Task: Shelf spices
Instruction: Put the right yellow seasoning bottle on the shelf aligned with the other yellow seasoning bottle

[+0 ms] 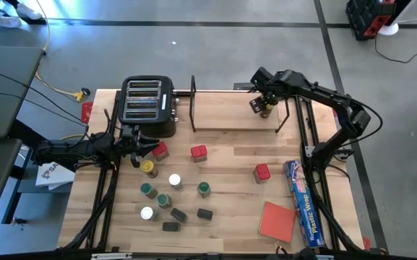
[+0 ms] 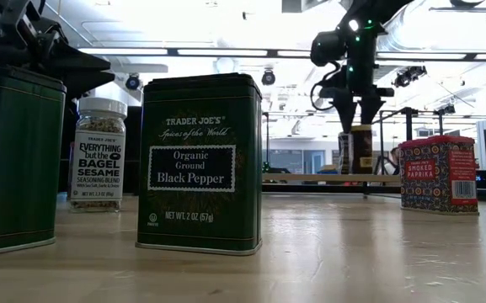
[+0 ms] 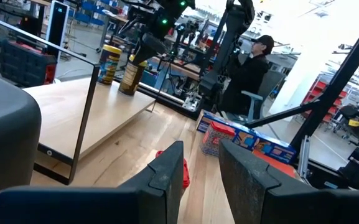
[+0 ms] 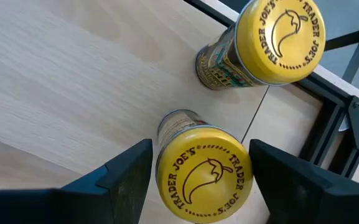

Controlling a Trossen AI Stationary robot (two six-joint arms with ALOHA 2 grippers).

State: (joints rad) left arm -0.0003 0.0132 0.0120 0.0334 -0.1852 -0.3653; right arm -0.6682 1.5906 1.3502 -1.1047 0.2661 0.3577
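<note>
The right gripper (image 4: 198,171) hangs over the far right end of the shelf (image 1: 222,108), its two dark fingers (image 4: 120,171) standing apart on either side of a yellow-capped jar (image 4: 204,177). A sliver of gap shows between each finger and the cap, so the jaws are open around the jar, not clamped on it. The jar stands upright on the shelf's light wooden board. Just beyond it stands a second yellow-capped jar (image 4: 279,37) (same pepper mark on the lid), close by but not touching.

Out from there, nearer the front of the table, a red tin (image 1: 262,172) sits alone, with the blue plastic-wrap box (image 1: 301,202) and a flat red pad (image 1: 277,220) further right and forward. Another red tin (image 1: 199,152) stands toward the middle.

Well away on the opposite side, the left gripper (image 1: 142,150) rests beside the black toaster (image 1: 148,107), fingers (image 3: 163,180) a little apart with nothing between them. Around it lies the rest of the spices: a red tin (image 1: 160,150) just beside the fingertips, a yellow-topped jar (image 1: 149,167), green-topped ones (image 1: 203,189), white-topped ones (image 1: 174,180), and small black tins (image 1: 204,214) nearest the table's front edge.

In the low view a green black pepper tin (image 2: 199,164) fills the foreground, a sesame seasoning jar (image 2: 98,151) behind it.
</note>
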